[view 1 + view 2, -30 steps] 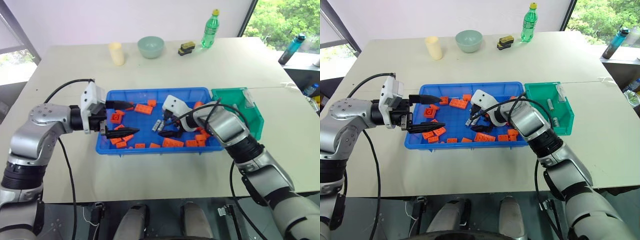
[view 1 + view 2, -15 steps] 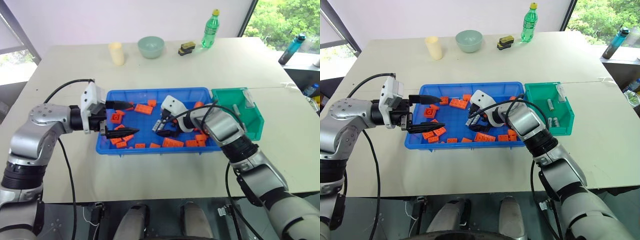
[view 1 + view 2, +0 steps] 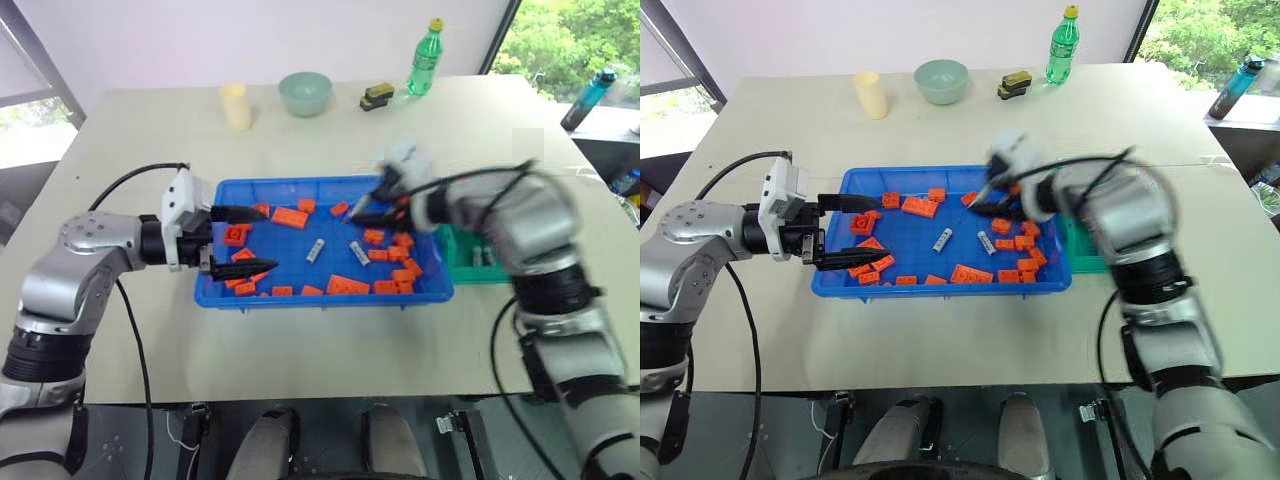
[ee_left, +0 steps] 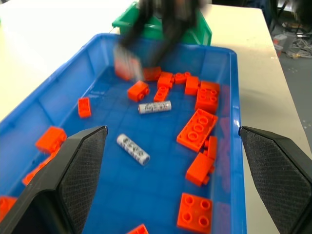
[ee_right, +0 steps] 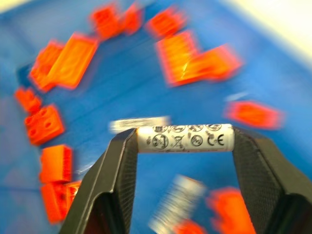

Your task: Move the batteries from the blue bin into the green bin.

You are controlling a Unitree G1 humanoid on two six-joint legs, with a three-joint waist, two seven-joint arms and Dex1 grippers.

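Note:
The blue bin (image 3: 300, 184) sits mid-table holding several orange bricks and two loose batteries (image 3: 316, 250) (image 3: 356, 249), which also lie side by side in the left wrist view (image 4: 154, 107). My right gripper (image 3: 362, 210) hangs above the bin's far right part, shut on a third battery (image 5: 185, 138) held crosswise between its fingertips. The green bin (image 3: 470, 262) stands against the blue bin's right end, mostly hidden behind my right arm. My left gripper (image 3: 268, 237) hovers open over the bin's left end, nothing between its fingers.
Along the table's far edge stand a cream cup (image 3: 236, 106), a pale green bowl (image 3: 304, 92), a small black and yellow object (image 3: 376, 96) and a green bottle (image 3: 422, 58). A dark bottle (image 3: 586, 97) stands off the table at the far right.
My right gripper closed on a battery in the middle of the blue bin and lifted it up and to the right, toward the green bin. The left arm stayed put.

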